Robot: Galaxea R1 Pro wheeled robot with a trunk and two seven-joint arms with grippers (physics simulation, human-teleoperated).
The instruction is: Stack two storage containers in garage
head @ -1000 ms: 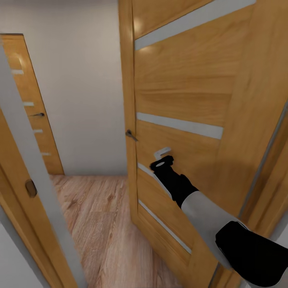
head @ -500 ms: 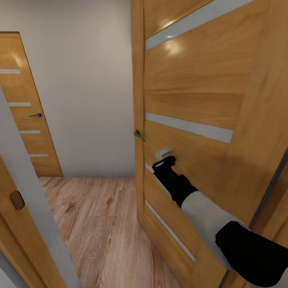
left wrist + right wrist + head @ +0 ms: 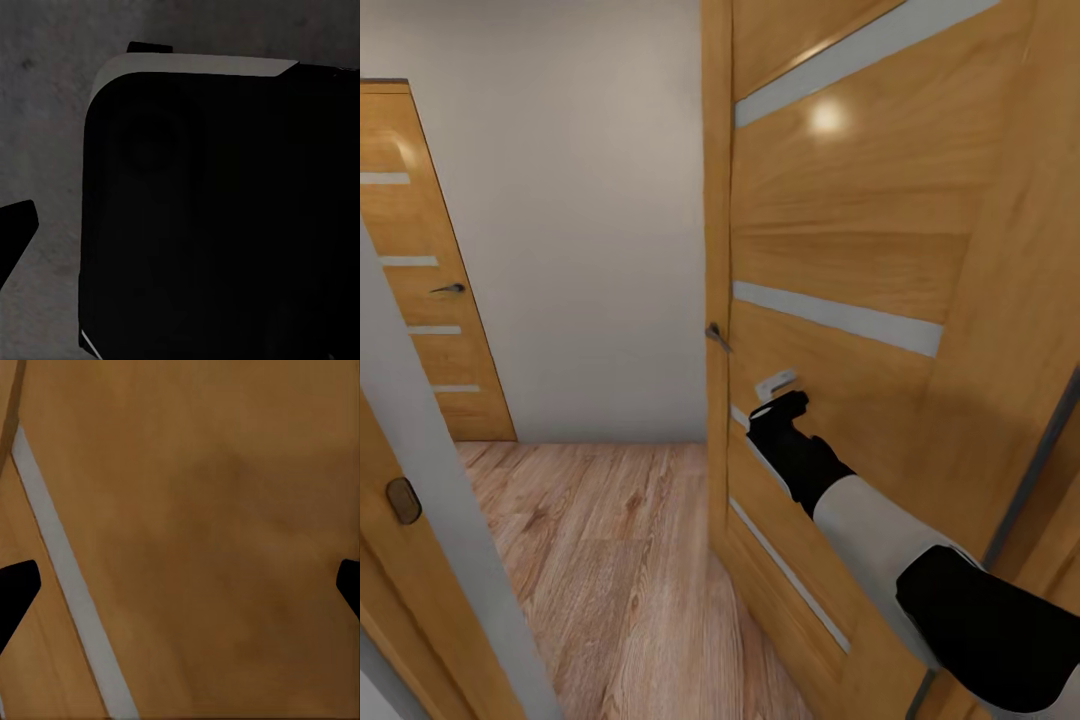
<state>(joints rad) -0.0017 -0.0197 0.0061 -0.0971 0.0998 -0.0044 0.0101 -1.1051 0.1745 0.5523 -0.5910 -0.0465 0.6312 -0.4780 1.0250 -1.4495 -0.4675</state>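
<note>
The two storage containers are out of view. My right gripper (image 3: 778, 398) is pressed against the face of an oak door (image 3: 860, 230) with frosted strips, just below its handle (image 3: 716, 334). In the right wrist view the right gripper (image 3: 180, 585) is open, its black fingertips (image 3: 16, 585) far apart at the picture's edges, with only door wood and one frosted strip between them. In the left wrist view the left gripper (image 3: 180, 232) hangs beside a black part of my body above dark grey concrete floor (image 3: 45, 112). One of its fingertips (image 3: 16, 225) shows, set wide.
The door stands partly open onto a room with light wood-plank flooring (image 3: 610, 560) and a white wall (image 3: 580, 200). A second oak door (image 3: 420, 300) is shut at the far left. The oak doorframe (image 3: 430, 480) runs close on my left.
The door has swung further open, its free edge moving right. My right gripper has stayed against it. The view shifted slightly before the half-second frame.
</note>
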